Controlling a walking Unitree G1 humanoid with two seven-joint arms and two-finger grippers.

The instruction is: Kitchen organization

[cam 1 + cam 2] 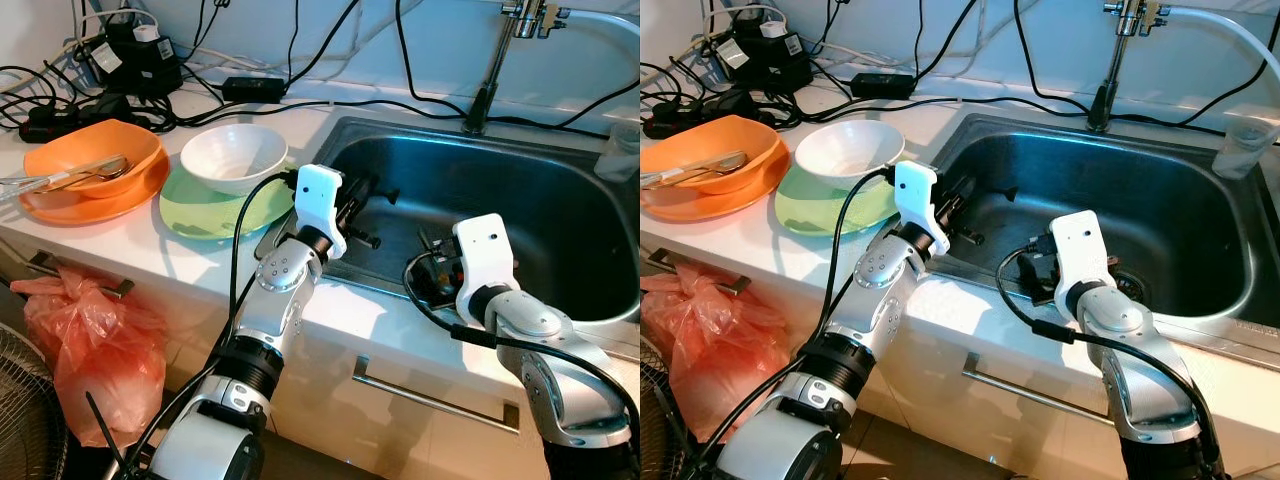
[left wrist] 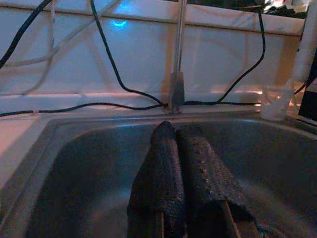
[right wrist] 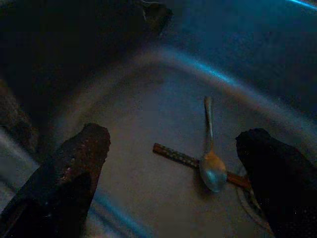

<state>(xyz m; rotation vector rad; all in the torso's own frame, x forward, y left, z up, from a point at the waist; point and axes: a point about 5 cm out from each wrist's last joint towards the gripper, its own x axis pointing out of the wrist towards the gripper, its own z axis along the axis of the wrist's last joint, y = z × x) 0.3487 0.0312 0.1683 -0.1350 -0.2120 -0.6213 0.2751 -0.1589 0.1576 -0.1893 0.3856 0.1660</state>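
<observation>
We hold our right gripper inside the steel sink, fingers spread wide and empty, hovering above a spoon that lies on the sink floor across a dark brown stick-like utensil, both close to the drain. Our left gripper reaches over the sink's left rim with its two fingers pressed together, holding nothing, and points toward the tap at the back wall. On the counter to our left a white bowl sits on a green plate, and beside them an orange bowl holds utensils. Black cables tangle behind them, and a red plastic bag hangs below the counter.
</observation>
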